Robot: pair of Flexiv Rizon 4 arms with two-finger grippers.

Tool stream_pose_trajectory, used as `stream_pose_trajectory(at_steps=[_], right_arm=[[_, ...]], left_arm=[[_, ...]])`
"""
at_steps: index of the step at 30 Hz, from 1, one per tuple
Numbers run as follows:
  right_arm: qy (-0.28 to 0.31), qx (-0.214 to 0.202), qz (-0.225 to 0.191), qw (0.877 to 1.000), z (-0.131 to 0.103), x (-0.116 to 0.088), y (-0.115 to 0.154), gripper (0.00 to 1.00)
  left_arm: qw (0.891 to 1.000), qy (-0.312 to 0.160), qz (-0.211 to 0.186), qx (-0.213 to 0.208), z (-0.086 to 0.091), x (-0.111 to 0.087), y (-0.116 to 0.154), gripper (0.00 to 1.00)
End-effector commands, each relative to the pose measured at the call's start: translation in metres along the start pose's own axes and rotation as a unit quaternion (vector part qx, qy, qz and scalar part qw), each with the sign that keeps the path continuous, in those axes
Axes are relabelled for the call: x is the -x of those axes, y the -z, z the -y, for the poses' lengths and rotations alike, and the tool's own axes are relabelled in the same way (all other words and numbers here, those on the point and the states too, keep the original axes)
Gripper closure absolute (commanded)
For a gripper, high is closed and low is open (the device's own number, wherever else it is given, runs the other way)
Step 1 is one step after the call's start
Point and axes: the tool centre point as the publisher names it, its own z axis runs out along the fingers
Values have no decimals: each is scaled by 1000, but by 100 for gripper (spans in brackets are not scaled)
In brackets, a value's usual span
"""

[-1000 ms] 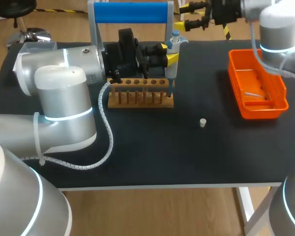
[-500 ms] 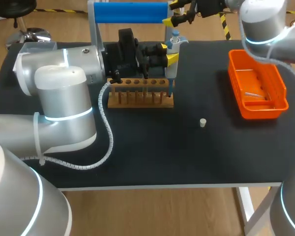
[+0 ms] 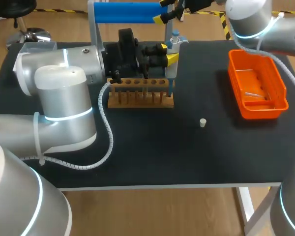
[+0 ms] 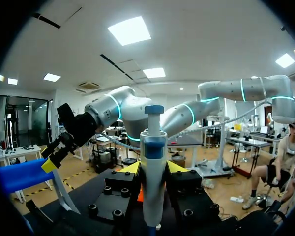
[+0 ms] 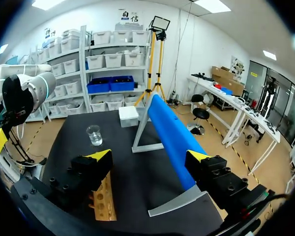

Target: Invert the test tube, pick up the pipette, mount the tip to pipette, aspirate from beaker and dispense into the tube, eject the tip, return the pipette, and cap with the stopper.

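My left gripper (image 3: 168, 53) is shut on the pipette (image 3: 174, 42) and holds it upright over the right end of the wooden tube rack (image 3: 140, 93). In the left wrist view the pipette (image 4: 153, 147) stands between the yellow tips of that gripper (image 4: 153, 169). My right gripper (image 3: 166, 11) hangs open at the back of the table, by the right end of the blue-barred stand (image 3: 130, 12). In the right wrist view its fingers (image 5: 150, 157) stand wide apart, with the blue bar (image 5: 172, 137) ahead of them. The beaker (image 5: 94, 134) stands beyond the rack (image 5: 103, 196). The white stopper (image 3: 202, 122) lies alone on the mat.
An orange tray (image 3: 280, 101) holding a pipette tip (image 3: 252, 93) sits at the right. A white box (image 5: 128, 115) stands at the back left corner of the table, left of the stand. My left arm's bulky links (image 3: 64, 93) cover the table's left side.
My right arm has swung left along the back of the table, bringing its open gripper to the blue bar. The left arm and the pipette have kept still.
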Motion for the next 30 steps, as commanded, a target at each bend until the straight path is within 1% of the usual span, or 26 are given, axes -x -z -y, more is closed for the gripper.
stream_pose_trajectory(at_steps=[1, 30], right_arm=[[-2, -6, 0, 1000, -2, 3, -6, 0], [1, -3, 1, 1000, -3, 1, -7, 0]], left_arm=[[1000, -1, 4, -2, -1, -1, -3, 100], [1000, -1, 4, -2, -1, -1, -3, 100]])
